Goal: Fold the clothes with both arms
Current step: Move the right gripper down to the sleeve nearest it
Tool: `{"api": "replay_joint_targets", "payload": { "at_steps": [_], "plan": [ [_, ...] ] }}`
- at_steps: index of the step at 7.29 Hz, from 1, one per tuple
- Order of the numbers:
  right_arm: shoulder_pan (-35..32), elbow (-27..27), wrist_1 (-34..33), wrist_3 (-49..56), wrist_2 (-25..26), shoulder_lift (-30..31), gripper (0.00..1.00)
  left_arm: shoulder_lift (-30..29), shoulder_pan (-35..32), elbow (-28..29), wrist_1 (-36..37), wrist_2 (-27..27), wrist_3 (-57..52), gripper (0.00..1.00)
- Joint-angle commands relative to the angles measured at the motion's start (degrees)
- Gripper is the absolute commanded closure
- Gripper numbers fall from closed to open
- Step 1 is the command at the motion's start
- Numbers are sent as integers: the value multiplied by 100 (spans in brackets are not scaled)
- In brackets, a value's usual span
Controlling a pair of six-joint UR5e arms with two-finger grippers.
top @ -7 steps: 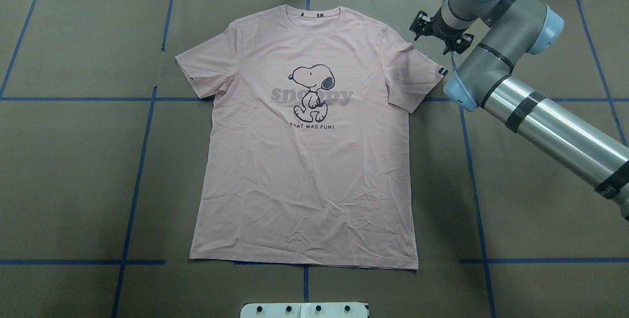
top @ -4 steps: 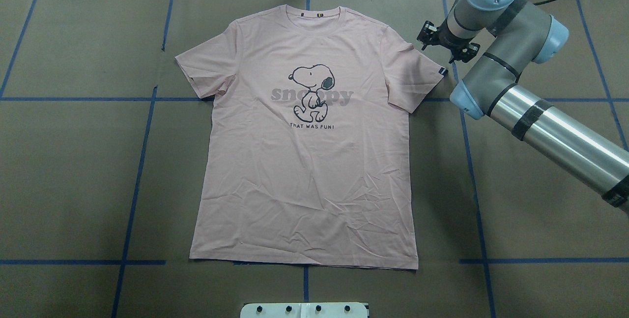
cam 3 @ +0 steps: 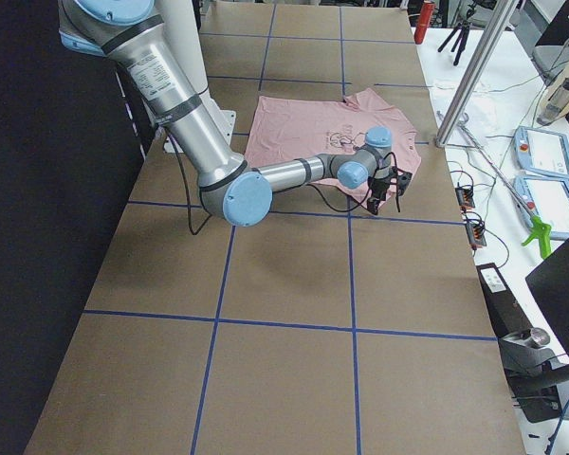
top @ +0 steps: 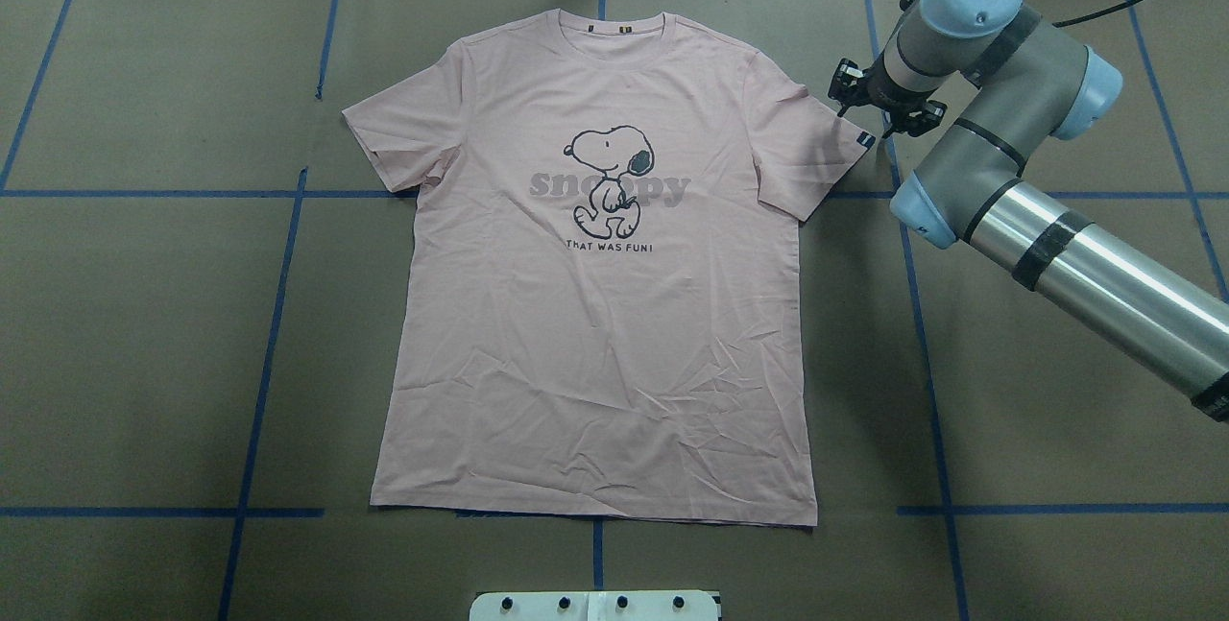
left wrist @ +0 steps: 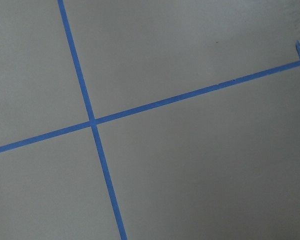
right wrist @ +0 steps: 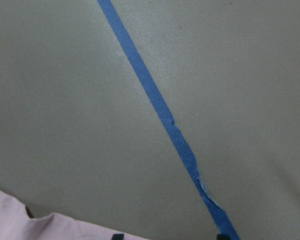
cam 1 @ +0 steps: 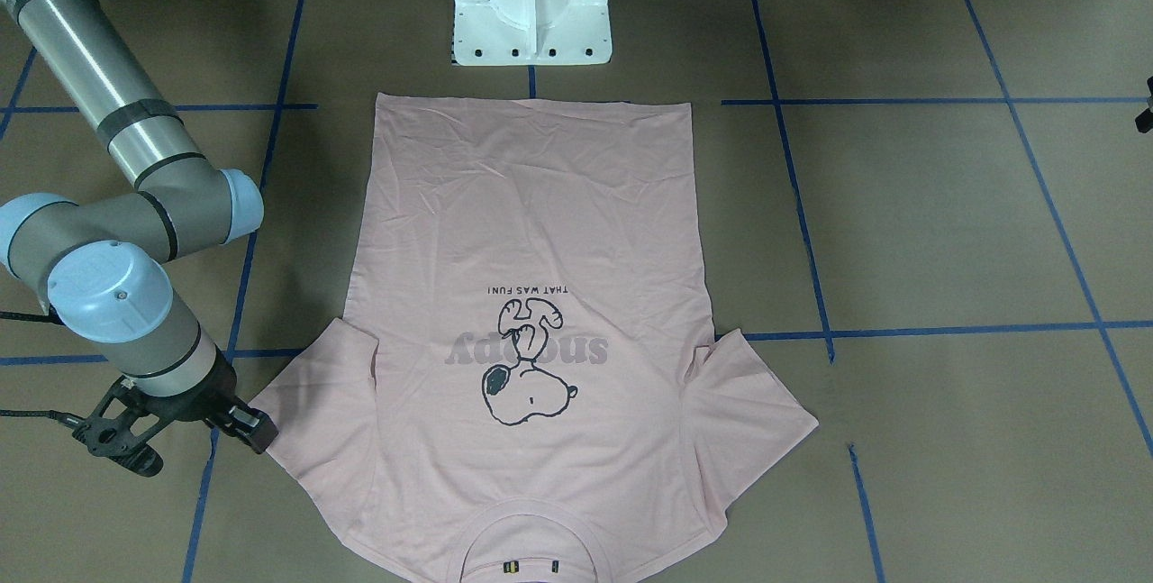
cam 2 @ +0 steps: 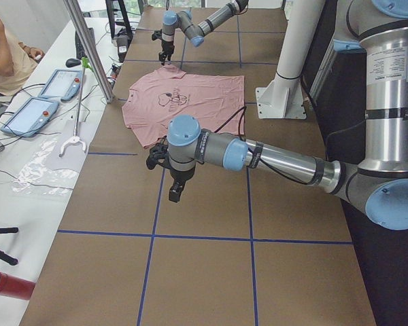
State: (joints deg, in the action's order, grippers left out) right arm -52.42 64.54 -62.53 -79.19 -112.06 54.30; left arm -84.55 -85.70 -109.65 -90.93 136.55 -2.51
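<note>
1. Overhead exterior view: the pale pink T-shirt [top: 595,343] lies flat and print up in the middle of the brown-papered table [top: 144,362]. Its collar is on the far side from the robot and its hem lies toward the white pedestal base [cam 1: 531,15]. Both sleeves are spread, and the lower half has light creases.
2. The right gripper [top: 881,105] hangs just beside the cuff of the sleeve [top: 816,136] on the robot's right, outboard of it. As far as I can tell it is not touching the cloth.
3. Right wrist view: two dark fingertips [right wrist: 118,236] at the bottom edge stand apart with just the edge of the pink cuff reaching in between them, so the tool reads as released. A corner of pink cuff shows at lower left.
4. The left gripper [cam 2: 175,189] is over bare paper, well apart from the shirt. It shows clearly only from the side, so I cannot tell its jaw state. Its wrist camera shows only paper and blue tape [left wrist: 92,122].
5. Judgement: the step in hand is the approach for a first pinch at the sleeve. No fold is made yet.
6. To do it well:
   - Come in low at the cuff edge and catch both layers without snagging the paper.
   - Bring the left gripper to the opposite sleeve before lifting.
   - Raise both sides together so the cloth stays taut and square.
</note>
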Motion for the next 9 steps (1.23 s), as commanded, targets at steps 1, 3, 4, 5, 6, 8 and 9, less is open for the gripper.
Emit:
{"api": "replay_joint_targets", "payload": {
  "at_steps": [1, 3, 4, 5, 6, 8, 9],
  "plan": [
    [39, 120, -31, 0, 8, 115, 47, 0, 0, -39, -22, 3, 110, 0],
    [65, 129, -31, 0, 35, 125, 47, 9, 0, -39, -22, 3, 128, 0],
    [65, 129, -40, 0, 26, 125, 47, 9, 0, -39, -22, 3, 128, 0],
    [65, 129, -40, 0, 26, 125, 75, 26, 0, -39, -22, 3, 137, 0],
    [83, 129, -31, 9, 26, 177, 100, 26, 0, -48, -22, 3, 137, 0],
    [92, 216, -92, 0, -18, 142, 100, 26, 0, -48, -22, 116, 137, 0],
    [92, 269, -145, 0, -27, 116, 100, 26, 0, -39, -13, 265, 146, 0]
  ]
}}
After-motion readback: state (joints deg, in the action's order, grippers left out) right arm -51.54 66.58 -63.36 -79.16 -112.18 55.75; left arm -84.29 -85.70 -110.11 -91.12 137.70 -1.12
